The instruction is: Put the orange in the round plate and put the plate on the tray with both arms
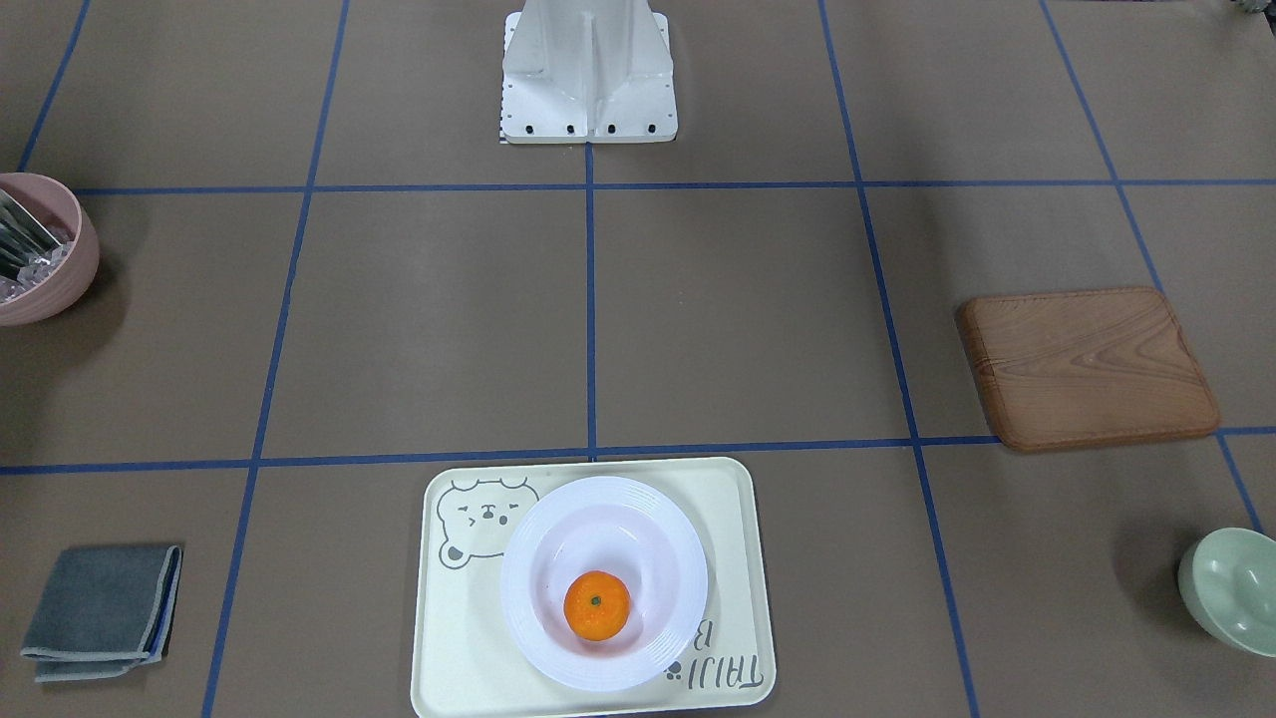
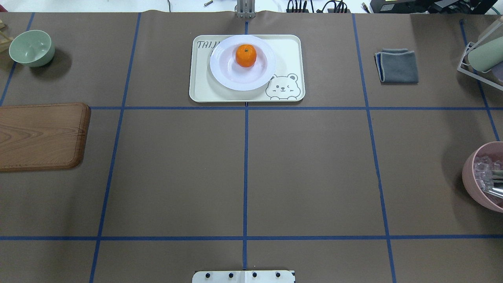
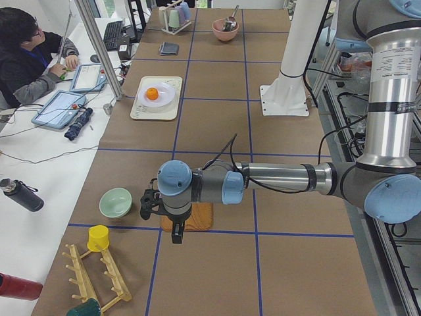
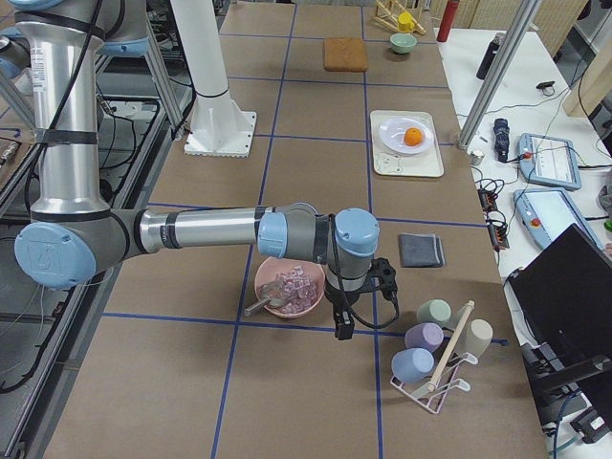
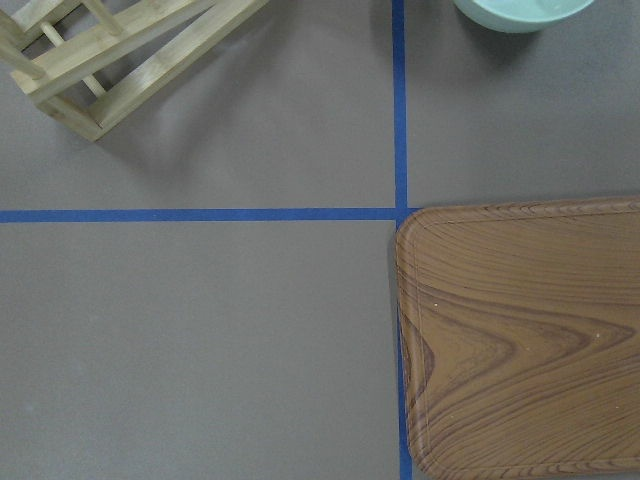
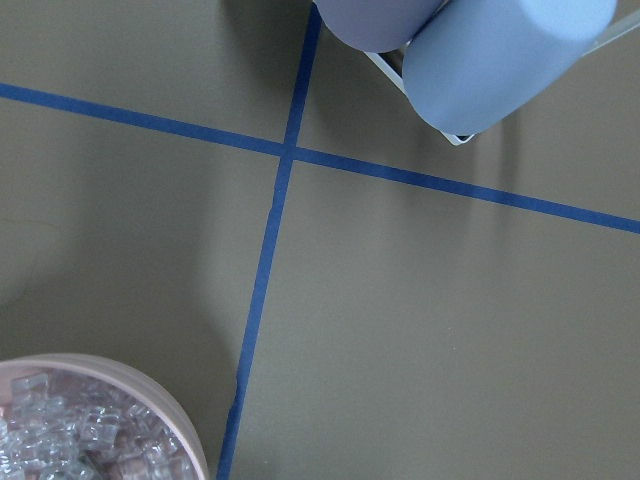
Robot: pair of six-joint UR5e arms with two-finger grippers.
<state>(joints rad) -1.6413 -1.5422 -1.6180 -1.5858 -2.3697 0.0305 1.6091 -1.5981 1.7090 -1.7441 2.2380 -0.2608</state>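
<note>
The orange (image 1: 596, 604) lies inside the white round plate (image 1: 604, 497), off centre in its hollow. The plate rests on the cream tray (image 1: 444, 638) with the bear drawing; in the overhead view the orange (image 2: 246, 55), plate (image 2: 235, 81) and tray (image 2: 290, 51) sit at the far middle of the table. Neither gripper is near them. My left gripper (image 3: 175, 232) hangs over the wooden board at the table's left end. Beside the pink bowl at the other end hangs my right gripper (image 4: 341, 330). Both show only in the side views, so I cannot tell whether they are open or shut.
A brown wooden board (image 2: 39, 135) and a pale green bowl (image 2: 32, 48) lie on the left. A folded grey cloth (image 2: 397, 66), a pink bowl (image 2: 485, 177) of clear pieces and a cup rack (image 4: 435, 349) are on the right. A person (image 3: 26, 59) sits beyond the far edge.
</note>
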